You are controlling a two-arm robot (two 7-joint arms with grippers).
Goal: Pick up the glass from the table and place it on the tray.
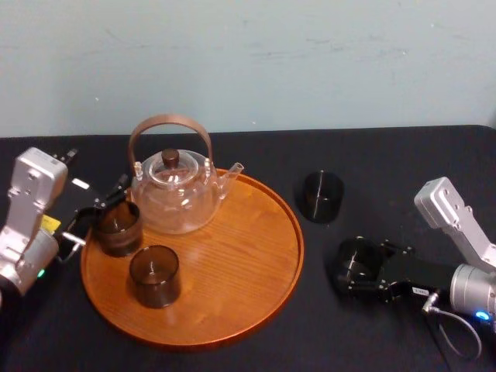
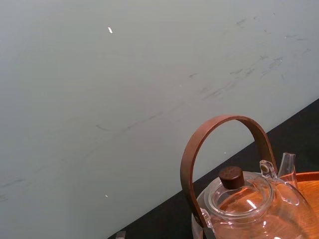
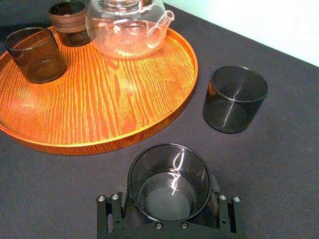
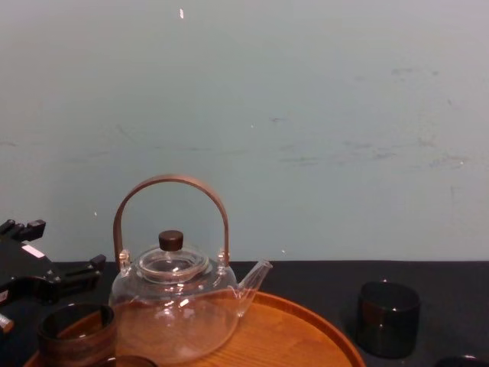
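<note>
Grasp looks made: the right gripper (image 1: 355, 270) is clamped on the dark cylindrical glass (image 3: 169, 181), near the black table (image 1: 387, 167)'s front edge, beside the round orange-brown wooden tray (image 1: 288, 252). Lifting and placing remain. Left gripper (image 1: 101, 209) hovers at the tray's left rim.

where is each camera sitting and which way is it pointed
Head: high up, looking down on the tray, teapot and table; left gripper at the tray's left edge, right gripper around a glass right of the tray.
Chest: low, looking across the table to the wall; left gripper at lower left.
Left wrist: on the left arm, facing the wall over the teapot.
Right wrist: on the right arm, looking down on its own gripper and that glass.
Shared: all four see the teapot.
</note>
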